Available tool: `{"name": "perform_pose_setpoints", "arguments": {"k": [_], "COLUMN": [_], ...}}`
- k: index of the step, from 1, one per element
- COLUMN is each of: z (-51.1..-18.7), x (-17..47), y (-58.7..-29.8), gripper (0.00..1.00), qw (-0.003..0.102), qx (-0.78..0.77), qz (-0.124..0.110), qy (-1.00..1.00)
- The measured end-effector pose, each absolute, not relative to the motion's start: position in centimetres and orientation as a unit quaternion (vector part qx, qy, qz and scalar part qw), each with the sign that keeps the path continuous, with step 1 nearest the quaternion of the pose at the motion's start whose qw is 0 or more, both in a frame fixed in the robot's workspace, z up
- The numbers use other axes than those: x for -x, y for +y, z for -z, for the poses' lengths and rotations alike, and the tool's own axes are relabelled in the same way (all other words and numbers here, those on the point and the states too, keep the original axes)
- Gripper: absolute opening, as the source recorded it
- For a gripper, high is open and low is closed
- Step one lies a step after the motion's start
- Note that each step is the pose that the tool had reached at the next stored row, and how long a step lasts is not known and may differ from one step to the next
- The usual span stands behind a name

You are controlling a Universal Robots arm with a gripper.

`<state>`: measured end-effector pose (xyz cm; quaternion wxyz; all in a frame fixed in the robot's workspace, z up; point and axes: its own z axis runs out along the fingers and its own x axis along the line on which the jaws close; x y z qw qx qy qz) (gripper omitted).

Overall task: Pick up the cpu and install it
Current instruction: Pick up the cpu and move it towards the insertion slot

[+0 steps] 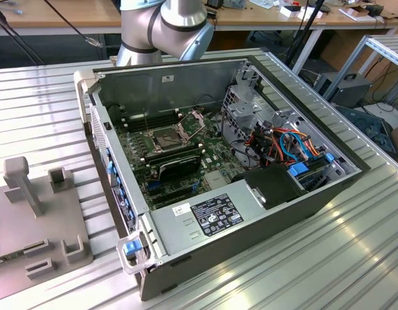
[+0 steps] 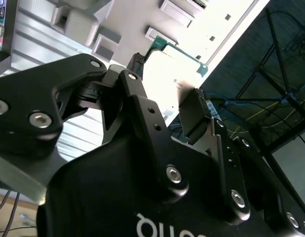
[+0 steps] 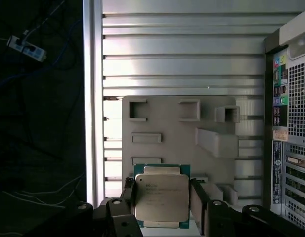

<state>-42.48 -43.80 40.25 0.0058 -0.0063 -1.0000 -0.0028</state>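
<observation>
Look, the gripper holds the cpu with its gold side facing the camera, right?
Not quite. In the first wrist view the gripper holds the cpu with its silvery-grey metal face towards the camera, not its gold side.

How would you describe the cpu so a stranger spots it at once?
In the first wrist view, find the grey fixture plate on the ribbed table beside the computer case. In front of it, the gripper holds the cpu between its jaws. It is the only silvery square with a green rim; the plate's blocks are plain grey.
</observation>
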Motion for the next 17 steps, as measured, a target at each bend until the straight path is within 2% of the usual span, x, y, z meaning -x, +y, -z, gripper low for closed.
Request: {"name": "perform_pose_setpoints", "arguments": {"k": [17], "z": [-40.3], "x": [39.9], "y": [-43.8], "gripper": [0.54], "qw": [0.006], "qx": [0.006], "qz": [0.003], "qy": [-1.0]}}
